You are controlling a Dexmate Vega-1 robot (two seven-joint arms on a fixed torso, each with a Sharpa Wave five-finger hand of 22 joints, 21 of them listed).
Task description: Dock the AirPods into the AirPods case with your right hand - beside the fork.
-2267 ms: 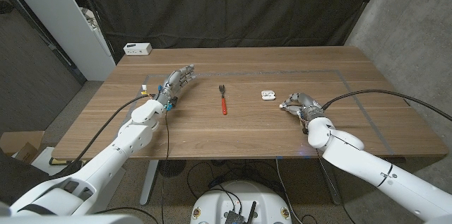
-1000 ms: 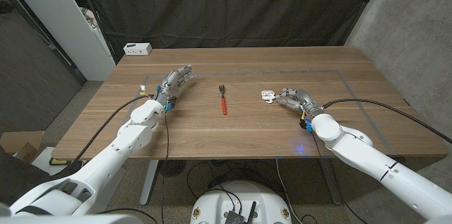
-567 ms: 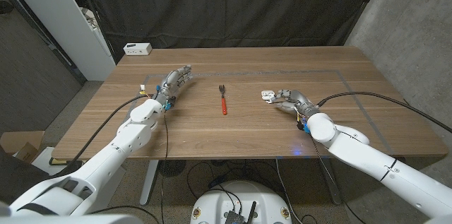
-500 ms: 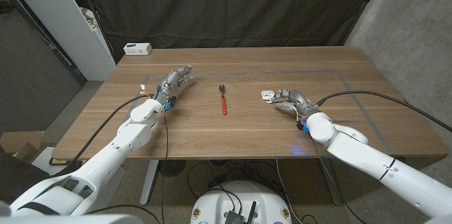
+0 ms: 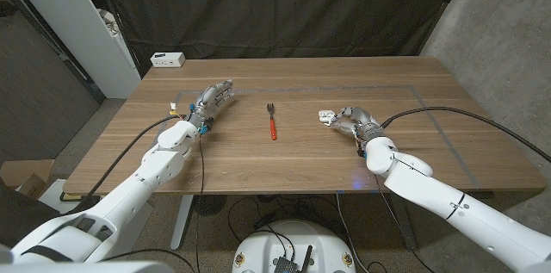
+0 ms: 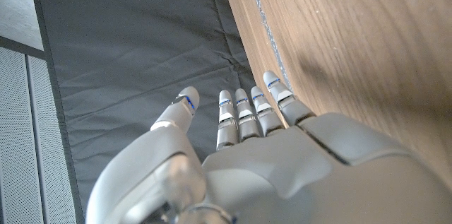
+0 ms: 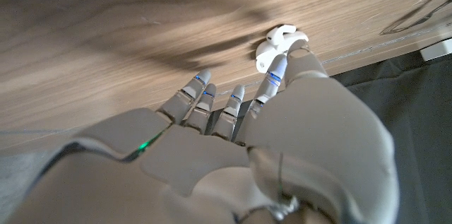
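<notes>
A small white AirPods case lies on the wooden tabletop, to the right of the fork and well apart from it. The case is too small in the head view to tell which way it faces or how its long axis runs; the right wrist view shows a white rounded shape on the wood, with no clear sign of lid or earbuds.

The right robot hand sits just beside the case, fingers reaching toward it. In the right wrist view its fingers are stretched out side by side, with one fingertip at or touching the white shape; nothing appears clasped in it.

The fork lies with its long axis running away from the robot, tines at the far end and red handle nearer.

The left robot hand is held above the tabletop to the left of the fork, fingers straight and slightly apart, holding nothing.
</notes>
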